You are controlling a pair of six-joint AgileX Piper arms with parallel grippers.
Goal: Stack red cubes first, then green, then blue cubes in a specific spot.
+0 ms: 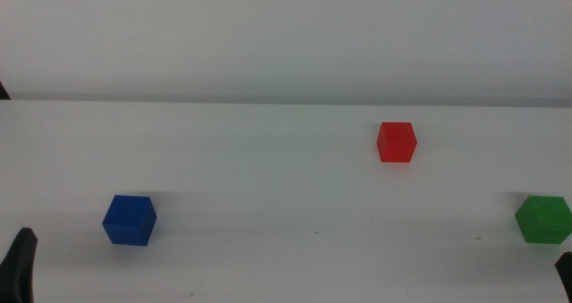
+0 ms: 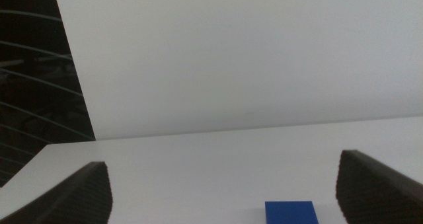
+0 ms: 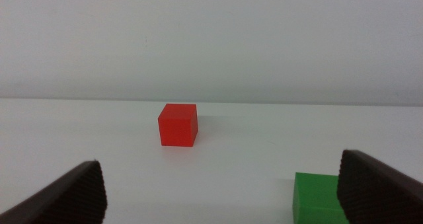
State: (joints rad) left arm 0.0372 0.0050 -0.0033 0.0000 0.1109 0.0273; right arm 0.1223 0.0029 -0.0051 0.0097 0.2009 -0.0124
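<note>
The red cube (image 1: 397, 142) sits on the white table right of centre, toward the back. The green cube (image 1: 543, 219) sits at the far right and the blue cube (image 1: 130, 220) at the front left. All three stand apart, none stacked. My left gripper (image 2: 221, 164) is open and empty, with the blue cube (image 2: 291, 212) just ahead of it. It shows in the middle view only as a dark jaw at the bottom left corner (image 1: 20, 265). My right gripper (image 3: 221, 159) is open and empty, in front of the green cube (image 3: 318, 197), with the red cube (image 3: 177, 125) farther ahead.
A plain white wall (image 1: 286, 35) rises behind the table's back edge. A dark area with thin lines (image 2: 33, 72) lies beyond the table's left side in the left wrist view. Bare white tabletop (image 1: 268, 187) lies between the cubes.
</note>
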